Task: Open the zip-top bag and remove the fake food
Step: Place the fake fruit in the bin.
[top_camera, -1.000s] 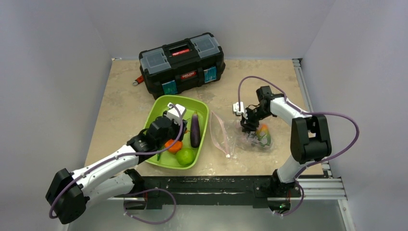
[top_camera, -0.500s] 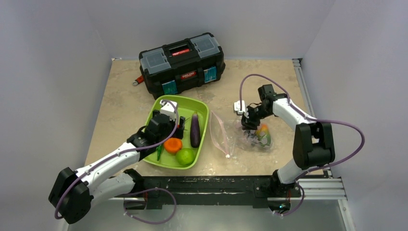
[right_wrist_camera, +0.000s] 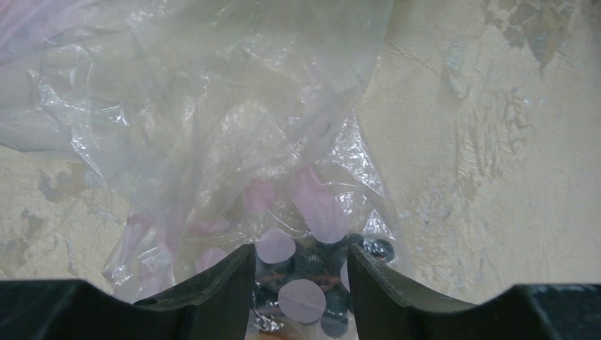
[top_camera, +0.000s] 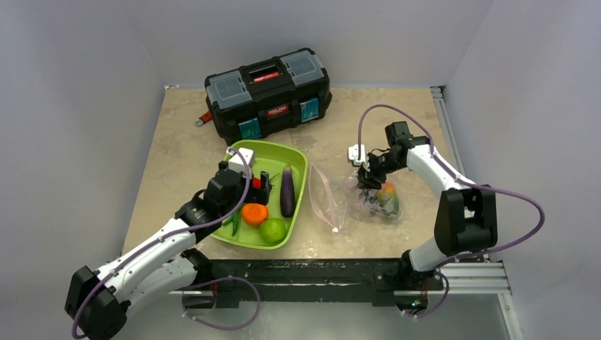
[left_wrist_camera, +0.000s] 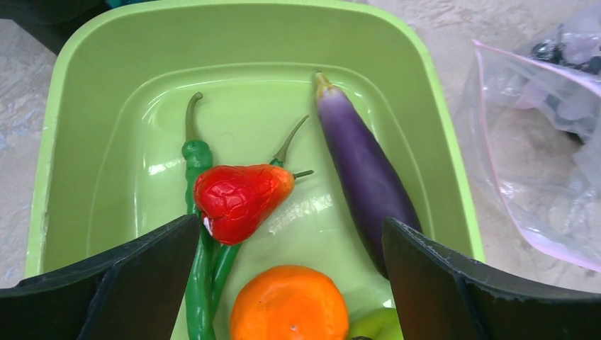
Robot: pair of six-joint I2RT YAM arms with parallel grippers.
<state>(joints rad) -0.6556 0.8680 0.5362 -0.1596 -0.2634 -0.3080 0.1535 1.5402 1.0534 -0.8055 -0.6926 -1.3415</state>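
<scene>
My right gripper is part open above the zip-top bag [right_wrist_camera: 234, 142]; my left gripper [left_wrist_camera: 290, 230] is hanging spread wide over the green tray [left_wrist_camera: 71, 142].

Has backed the left gripper [top_camera: 262, 188] off toward the left rim of the lime-green tray [top_camera: 273, 152]. Now bares the orange [top_camera: 254, 212] whole, partly covered a second ago, and the red strawberry [left_wrist_camera: 237, 198] beside it. Has dropped the left shoulder toward the bottom edge. On the right, has swung the elbow outward and nearer, raising the right gripper [top_camera: 367, 185] slightly at the zip-top bag's [top_camera: 333, 205] far end.
</scene>
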